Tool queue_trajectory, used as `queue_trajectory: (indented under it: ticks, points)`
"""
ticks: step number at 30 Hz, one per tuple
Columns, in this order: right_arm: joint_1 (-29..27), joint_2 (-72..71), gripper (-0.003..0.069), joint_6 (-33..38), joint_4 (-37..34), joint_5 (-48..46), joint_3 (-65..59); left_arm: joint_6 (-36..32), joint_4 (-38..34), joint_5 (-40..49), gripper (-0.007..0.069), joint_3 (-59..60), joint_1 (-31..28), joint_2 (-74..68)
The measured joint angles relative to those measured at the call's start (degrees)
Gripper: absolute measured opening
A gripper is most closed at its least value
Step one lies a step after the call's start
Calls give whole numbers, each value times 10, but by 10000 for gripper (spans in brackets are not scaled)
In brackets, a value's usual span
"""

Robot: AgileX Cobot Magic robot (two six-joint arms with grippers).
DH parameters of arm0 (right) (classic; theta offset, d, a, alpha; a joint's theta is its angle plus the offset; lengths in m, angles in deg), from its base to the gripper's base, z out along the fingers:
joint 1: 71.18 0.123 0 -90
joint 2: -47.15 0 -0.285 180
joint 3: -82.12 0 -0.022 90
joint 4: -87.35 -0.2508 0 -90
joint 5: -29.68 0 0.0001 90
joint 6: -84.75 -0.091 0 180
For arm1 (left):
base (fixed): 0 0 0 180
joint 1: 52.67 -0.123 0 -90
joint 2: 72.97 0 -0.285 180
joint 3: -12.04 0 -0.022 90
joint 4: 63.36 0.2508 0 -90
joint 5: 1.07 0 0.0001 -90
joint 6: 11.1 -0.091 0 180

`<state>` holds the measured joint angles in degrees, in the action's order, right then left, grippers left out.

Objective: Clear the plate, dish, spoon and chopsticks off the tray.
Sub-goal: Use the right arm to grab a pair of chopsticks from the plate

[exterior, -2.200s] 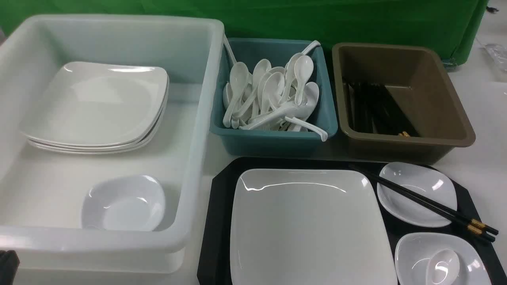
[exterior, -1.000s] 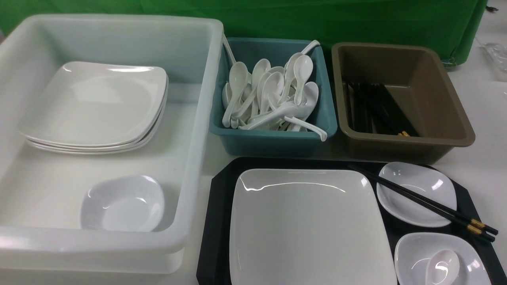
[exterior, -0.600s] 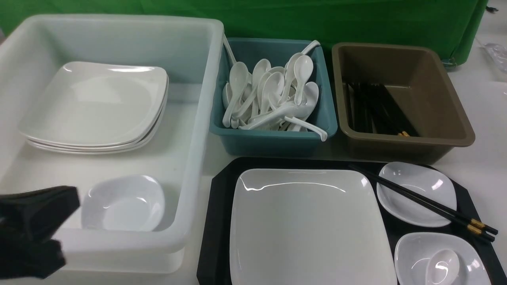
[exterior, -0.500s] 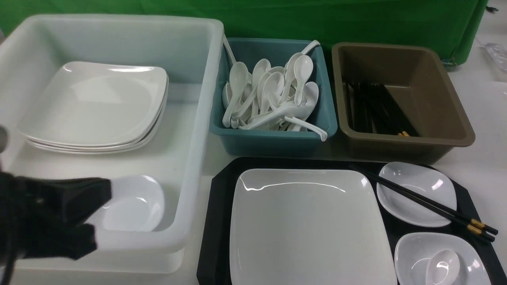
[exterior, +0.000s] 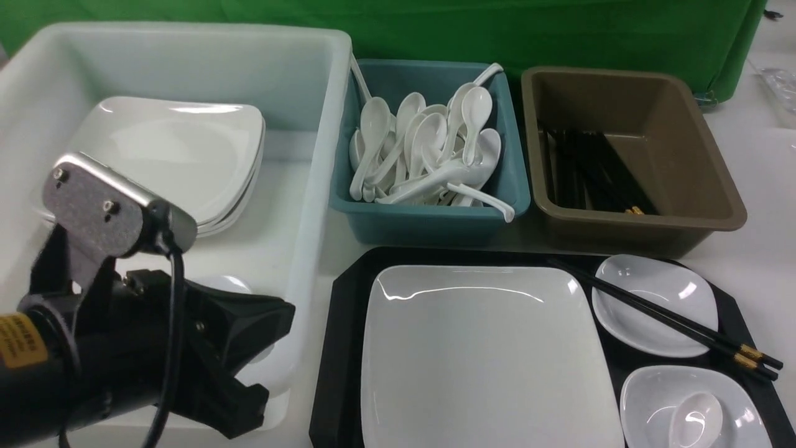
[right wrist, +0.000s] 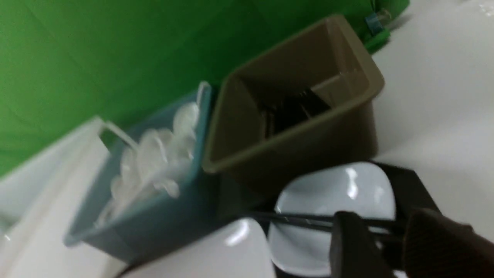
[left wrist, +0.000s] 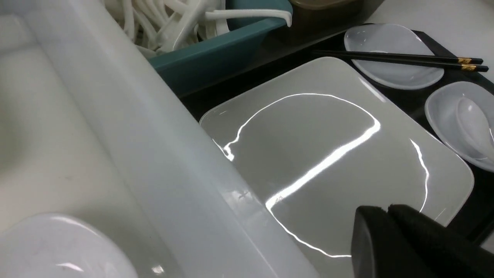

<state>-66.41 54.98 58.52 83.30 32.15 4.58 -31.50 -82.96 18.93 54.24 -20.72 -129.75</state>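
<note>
Left hand [left wrist: 388,216] — now near bin rim [exterior: 314,218]

Plate [exterior: 485,361] clear above, white tub [exterior: 311,186] wall close on its left — chopsticks [exterior: 671,318] (across a dish [exterior: 671,283]) on its right.

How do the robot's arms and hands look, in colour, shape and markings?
The left arm is black, with a grey metal bracket bearing two screws, a black cable and a yellow label. The left hand has black, blunt fingers. The right hand shows two dark, blurred fingers; its arm is not visible.
</note>
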Motion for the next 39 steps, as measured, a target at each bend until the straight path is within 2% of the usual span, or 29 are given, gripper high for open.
queue_trajectory:
  ticks: [2, 5, 7, 8, 9, 12, 15, 17, 20, 22, 25, 31, 39]
  points:
    - [3, 2, 229, -14, -1, 4, 6, -2, -1, 0, 17, 0, 0, 1]
    - [23, 48, 199, 12, -1, -59, 63, -2, -2, 1, 17, 0, 0, 1]
    - [52, 133, 192, 93, -1, -118, 144, -3, -7, 1, 17, 0, 0, 1]
    - [59, 143, 192, 112, -1, -132, 153, -3, -7, 2, 17, 0, 0, 1]
    - [86, 236, 190, 188, -1, -193, 233, -3, -8, 3, 17, 0, 0, 1]
    - [130, 396, 192, 308, -1, -316, 354, -17, -12, 12, 17, 0, 0, 9]
    - [148, 544, 195, 404, -1, -401, 455, -44, -23, 31, 17, 0, 0, 30]
    - [149, 631, 197, 435, 2, -437, 509, -60, -29, 38, 17, 0, 0, 51]
    - [126, 756, 223, 468, 14, -482, 586, -85, -31, 58, 17, 0, 0, 91]
    - [113, 788, 237, 479, 16, -494, 604, -90, -31, 65, 17, 0, 0, 103]
    - [67, 883, 307, 505, 19, -518, 649, -96, -31, 79, 17, 0, 0, 133]
    - [34, 981, 461, 538, 20, -505, 681, -105, -31, 80, 17, 0, 0, 143]
    - [34, 1034, 484, 549, 20, -465, 694, -108, -31, 70, 17, 0, 0, 143]
